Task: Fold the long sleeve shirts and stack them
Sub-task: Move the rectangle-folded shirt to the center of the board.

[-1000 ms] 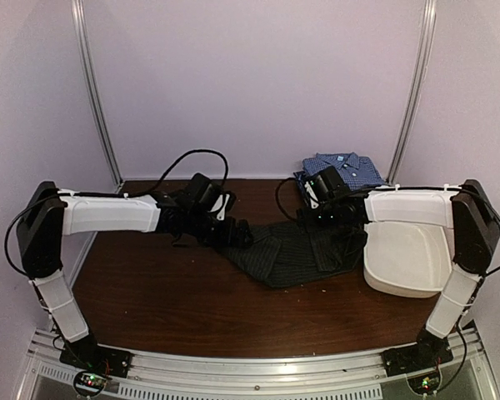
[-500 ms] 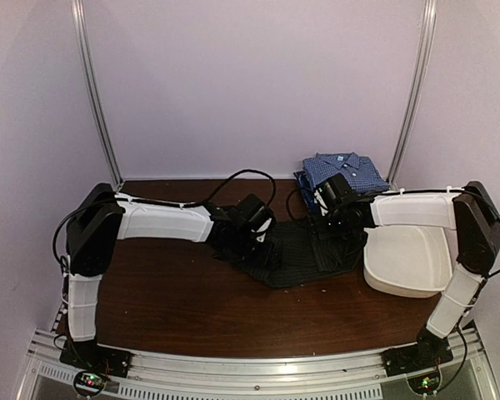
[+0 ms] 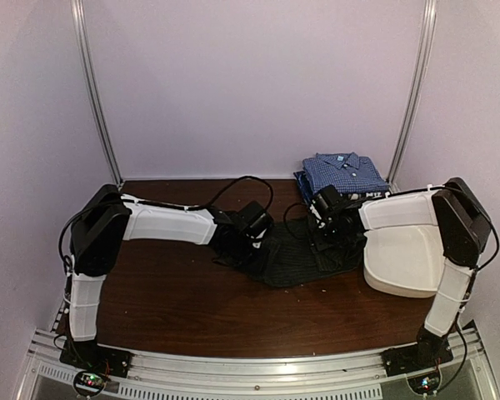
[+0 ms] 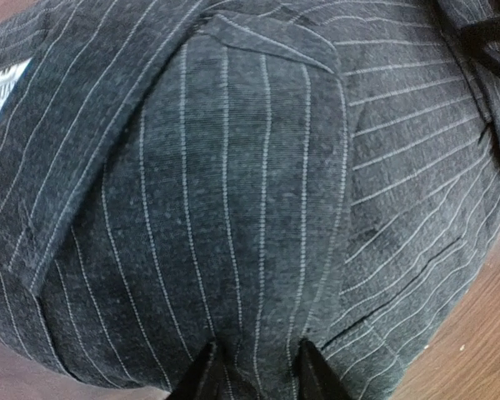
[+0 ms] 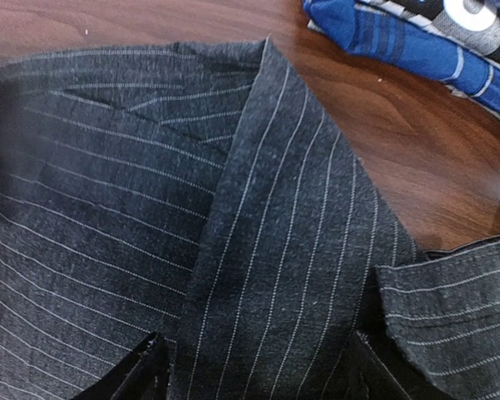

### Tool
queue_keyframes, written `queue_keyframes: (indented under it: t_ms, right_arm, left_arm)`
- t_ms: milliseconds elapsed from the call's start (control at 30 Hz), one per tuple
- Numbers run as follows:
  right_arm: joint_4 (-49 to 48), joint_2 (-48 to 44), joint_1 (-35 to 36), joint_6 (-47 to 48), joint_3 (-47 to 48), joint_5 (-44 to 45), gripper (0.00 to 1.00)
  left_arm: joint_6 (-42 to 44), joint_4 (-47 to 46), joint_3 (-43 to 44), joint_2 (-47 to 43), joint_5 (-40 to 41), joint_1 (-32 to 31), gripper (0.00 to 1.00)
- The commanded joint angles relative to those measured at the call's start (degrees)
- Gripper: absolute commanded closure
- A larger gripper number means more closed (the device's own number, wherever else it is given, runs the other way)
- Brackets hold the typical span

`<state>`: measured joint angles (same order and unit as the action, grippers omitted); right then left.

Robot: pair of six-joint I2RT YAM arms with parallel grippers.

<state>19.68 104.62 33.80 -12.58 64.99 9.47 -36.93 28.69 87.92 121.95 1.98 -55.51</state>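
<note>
Charcoal pinstriped shirt [image 3: 304,250] lies rumpled on the table [image 3: 167,292] beside the white tub [image 3: 404,258], the left gripper [image 4: 258,379] pinching a fold of it, the right gripper [image 5: 262,367] spread wide over its cloth

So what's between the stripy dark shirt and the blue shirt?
Just bare brown table. The right wrist view shows that stretch, between the dark pinstriped shirt and the blue checked shirt.

On the table [image 3: 167,292], the spread shirt [image 3: 296,254] lies centre, the tub [image 3: 404,258] right, 2 folded shirts [image 3: 342,171] stacked behind.
</note>
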Motion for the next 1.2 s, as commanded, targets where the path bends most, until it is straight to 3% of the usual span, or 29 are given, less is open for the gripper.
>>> queue_keyframes:
  t_ms: [0, 200, 300, 433, 600, 700, 900, 1167]
  right_arm:
    - [1.55, 1.93, -0.34, 0.97, 1.3, -0.67, 0.26]
    - [2.3, 3.41, -0.32, 1.14, 2.69, -1.88, 0.26]
    - [2.81, 3.96, -0.33, 1.15, 3.43, -1.98, 0.34]
    - [3.42, 4.27, -0.34, 1.5, 4.4, -1.93, 0.49]
    - [5.16, 4.54, -0.35, 2.15, 6.33, -1.63, 0.79]
    - [6.29, 3.94, -0.34, 2.46, 7.16, -1.64, 0.89]
    - [8.41, 1.61, -0.39, 2.69, 7.9, -4.37, 1.0]
    - [9.09, -4.2, 1.64, 1.87, 2.73, -18.51, 1.0]
  left_arm:
    - [-0.37, 0.98, -0.39, 0.57, 1.63, -0.3, 0.73]
    - [-1.14, 0.93, -1.78, -0.65, 2.83, -0.06, 0.95]
    - [-1.79, 0.93, -3.09, -2.13, 3.57, 0.5, 1.0]
    - [-2.2, 0.76, -5.47, -5.24, 4.7, 1.98, 1.0]
    - [-2.43, 0.4, -9.39, -9.7, 6.04, 4.07, 1.0]
    - [-2.7, -0.57, -13.17, -13.06, 6.4, 5.91, 1.0]
    - [-2.89, -3.08, -20.03, -18.77, 5.85, 11.77, 1.0]
    - [-1.79, -8.38, -22.21, -20.23, -1.67, 26.8, 1.0]
